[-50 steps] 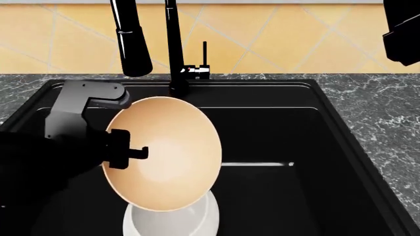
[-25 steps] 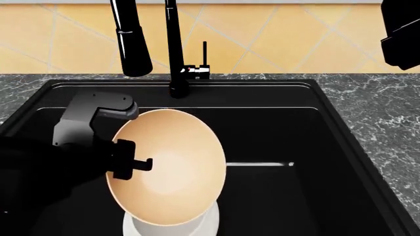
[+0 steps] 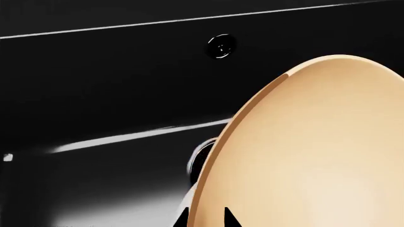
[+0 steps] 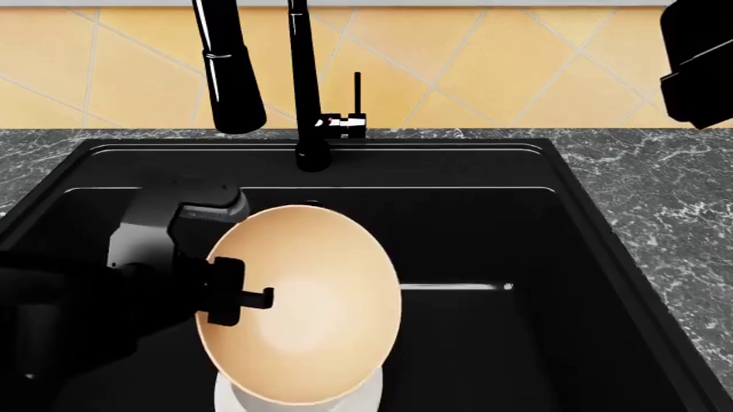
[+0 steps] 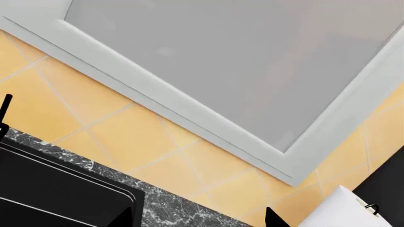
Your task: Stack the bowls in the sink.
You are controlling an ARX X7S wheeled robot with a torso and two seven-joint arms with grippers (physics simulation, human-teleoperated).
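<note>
Lower and closer to you is where the tan bowl [image 4: 304, 305] is now sitting compared with a second ago; your left arm has been bringing it down into the sink [image 4: 596, 223], toward the white bowl [image 4: 343, 396].

Your left gripper [image 4: 235, 296] is pinching the tan bowl by its rim, one finger inside and the rest behind the wall, so it is closed on the bowl. The bowl is tipping up on its side, with its open face turning toward the head camera instead of pointing up. In the left wrist view the tan bowl [image 3: 309, 151] is filling most of the picture, and the drain is peeking out from behind its edge.

The white bowl is waiting right under the tan one. Only a small strip of it is showing below the tan bowl's lower edge. I cannot tell if the two are touching yet.

So the thing that matters is this: the white bowl is lying straight below what you are holding. You are likely needing to tip the tan bowl flat, so its mouth is facing up, before letting it drop in.

Your right gripper [image 4: 699, 60] is hanging high and far off to the side. I cannot tell if it is open or closed.
</note>
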